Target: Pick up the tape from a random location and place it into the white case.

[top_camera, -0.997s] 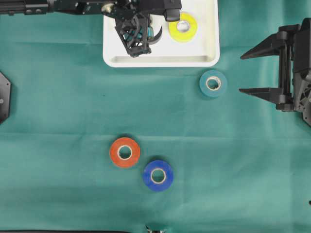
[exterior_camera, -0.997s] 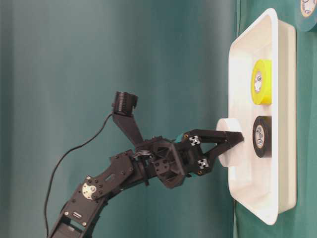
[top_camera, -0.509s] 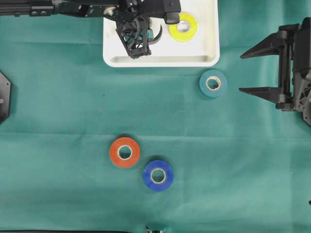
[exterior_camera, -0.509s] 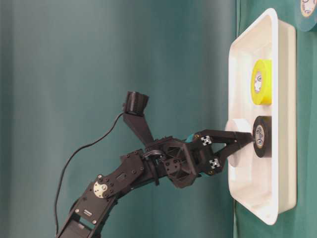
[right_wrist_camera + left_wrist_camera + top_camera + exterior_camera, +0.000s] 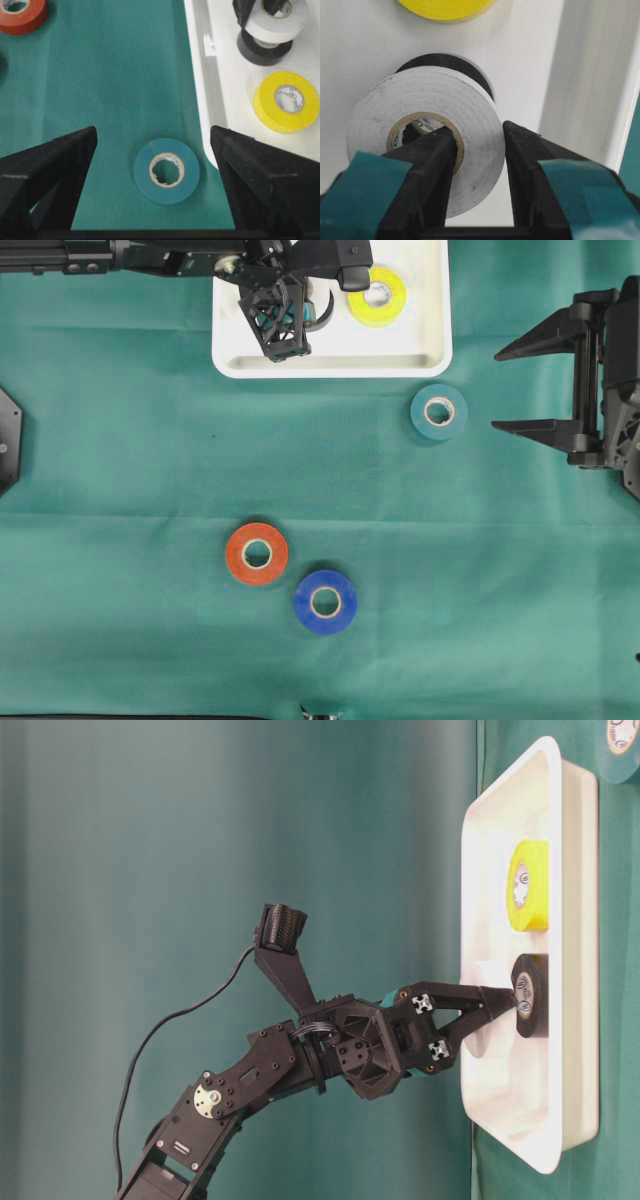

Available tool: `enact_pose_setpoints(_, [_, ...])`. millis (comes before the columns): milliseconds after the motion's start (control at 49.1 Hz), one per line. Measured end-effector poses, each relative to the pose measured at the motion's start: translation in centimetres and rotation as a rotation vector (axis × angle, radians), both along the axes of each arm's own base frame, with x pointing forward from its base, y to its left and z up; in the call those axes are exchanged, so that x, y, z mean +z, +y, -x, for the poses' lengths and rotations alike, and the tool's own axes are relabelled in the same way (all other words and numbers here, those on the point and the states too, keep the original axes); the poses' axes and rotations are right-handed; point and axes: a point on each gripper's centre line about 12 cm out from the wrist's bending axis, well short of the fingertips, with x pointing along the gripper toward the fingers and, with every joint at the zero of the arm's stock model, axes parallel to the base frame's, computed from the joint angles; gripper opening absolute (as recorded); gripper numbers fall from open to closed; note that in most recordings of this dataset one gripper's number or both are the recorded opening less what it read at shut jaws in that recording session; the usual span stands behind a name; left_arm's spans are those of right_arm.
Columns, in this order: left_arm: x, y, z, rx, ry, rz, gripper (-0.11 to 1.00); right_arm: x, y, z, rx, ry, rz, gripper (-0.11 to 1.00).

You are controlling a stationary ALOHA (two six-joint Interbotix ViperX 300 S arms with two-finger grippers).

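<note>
Green-clothed table (image 5: 120, 440): white case (image 5: 430, 340), teal (image 5: 438, 412), orange (image 5: 257, 554), blue rolls (image 5: 325, 602).

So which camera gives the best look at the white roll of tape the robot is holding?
The left wrist view: the white tape roll fills it, the left gripper clamping its wall above the black roll. The right wrist view shows it small at the top; table-level shows it edge-on in the white case; overhead, the arm mostly hides it.

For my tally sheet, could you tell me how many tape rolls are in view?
6. In the white case: yellow roll, black roll, and white roll held by the left gripper. On the cloth: teal roll, orange roll, blue roll.
</note>
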Motion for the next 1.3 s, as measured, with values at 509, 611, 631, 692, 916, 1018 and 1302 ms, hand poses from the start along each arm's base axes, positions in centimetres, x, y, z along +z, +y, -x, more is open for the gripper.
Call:
enact_pose_setpoints(509, [0.0,0.0,-0.1,0.0,-0.006,-0.002,1.0,0.0,0.0,0.0,0.0,-0.002,0.0,0.89])
enact_pose_setpoints(611, [0.0,0.0,-0.1,0.0,-0.006,-0.002,1.0,0.0,0.0,0.0,0.001,0.0,0.001,0.89])
enact_pose_setpoints(631, [0.0,0.0,-0.1,-0.001,-0.005,-0.003,1.0,0.0,0.0,0.0,0.001,0.0,0.001,0.89])
enact_pose_setpoints(692, [0.0,0.0,-0.1,0.0,-0.006,-0.002,1.0,-0.1,0.0,0.0,0.0,0.002,0.001,0.89])
enact_pose_setpoints(916, [0.1,0.0,0.0,0.0,-0.006,-0.002,1.0,0.0,0.0,0.0,0.001,0.0,0.001,0.89])
enact_pose_setpoints(1018, [0.7,0.1,0.1,0.003,-0.016,-0.005,1.0,-0.1,0.0,0.0,0.002,0.002,0.0,0.89])
enact_pose_setpoints(1302, [4.2,-0.6,1.1,-0.002,-0.007,-0.002,1.0,-0.1,0.0,0.0,0.0,0.002,0.0,0.89])
